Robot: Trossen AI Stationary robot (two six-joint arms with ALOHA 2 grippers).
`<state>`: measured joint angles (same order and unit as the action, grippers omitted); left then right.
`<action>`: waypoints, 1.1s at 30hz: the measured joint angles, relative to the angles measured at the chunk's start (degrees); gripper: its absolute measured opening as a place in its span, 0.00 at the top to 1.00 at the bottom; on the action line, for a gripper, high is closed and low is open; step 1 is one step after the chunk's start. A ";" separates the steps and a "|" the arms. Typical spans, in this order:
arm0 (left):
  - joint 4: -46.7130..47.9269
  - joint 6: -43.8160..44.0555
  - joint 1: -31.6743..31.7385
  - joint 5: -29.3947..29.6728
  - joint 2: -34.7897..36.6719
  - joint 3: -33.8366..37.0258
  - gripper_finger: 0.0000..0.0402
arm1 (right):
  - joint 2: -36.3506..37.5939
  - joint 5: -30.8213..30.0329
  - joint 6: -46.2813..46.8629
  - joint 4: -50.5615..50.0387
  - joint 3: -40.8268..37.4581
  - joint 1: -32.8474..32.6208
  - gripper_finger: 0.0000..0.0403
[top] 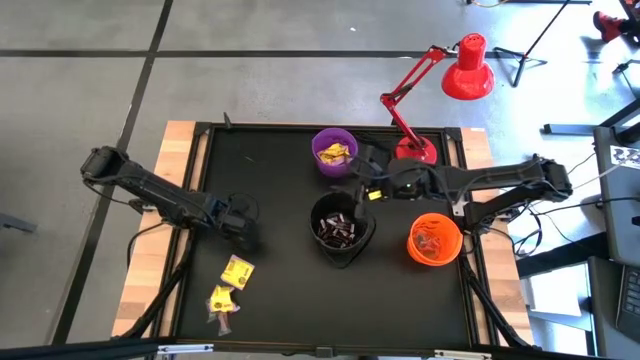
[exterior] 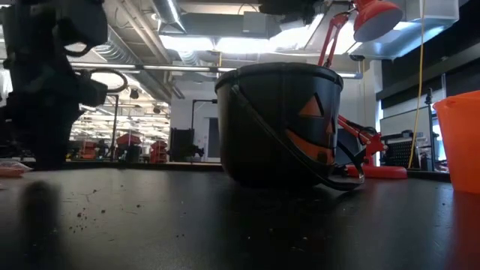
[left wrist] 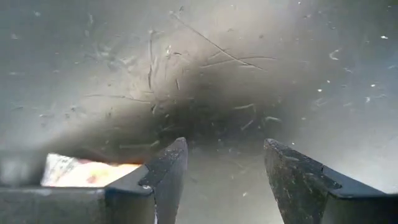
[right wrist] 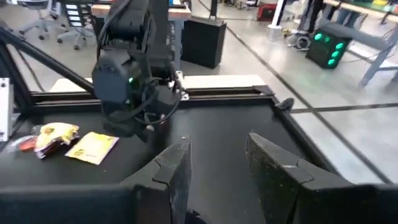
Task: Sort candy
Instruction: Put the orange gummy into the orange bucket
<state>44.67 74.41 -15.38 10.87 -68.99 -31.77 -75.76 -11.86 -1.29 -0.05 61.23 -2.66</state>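
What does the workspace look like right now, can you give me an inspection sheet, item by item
Surface: black table mat, scratched and dusty in the left wrist view.
Job's things: yellow candy and a mixed piece loose at front left; yellow candy in the purple bowl; dark candy in the black bowl; reddish candy in the orange bowl.
Clutter: red desk lamp at the back edge.
Grippers: left gripper open, empty, low over the mat near the loose candy; right gripper open, above the black bowl; the yellow on it is a tag.
Cables: some along the right arm.
Surroundings: grey floor, workshop equipment beyond.
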 joint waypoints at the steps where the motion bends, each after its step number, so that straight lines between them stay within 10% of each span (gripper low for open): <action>1: 1.49 0.00 0.01 -0.02 0.00 -0.83 0.50 | -0.26 0.69 0.64 0.16 0.00 0.00 0.63; 11: 17.31 7.93 -0.10 -5.24 0.00 -6.54 0.50 | 0.02 4.33 2.42 1.63 0.00 -3.29 0.63; 27: 3.35 12.41 -0.86 -7.01 0.25 4.71 0.51 | 0.02 1.80 -0.30 1.99 0.00 -10.19 0.63; 33: -0.69 11.09 -3.56 -2.06 -0.12 2.21 0.66 | 0.02 1.81 -0.32 3.55 0.00 -10.19 0.63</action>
<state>43.98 85.51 -18.94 8.81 -69.11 -29.56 -75.75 -10.06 -1.62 3.51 61.23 -12.84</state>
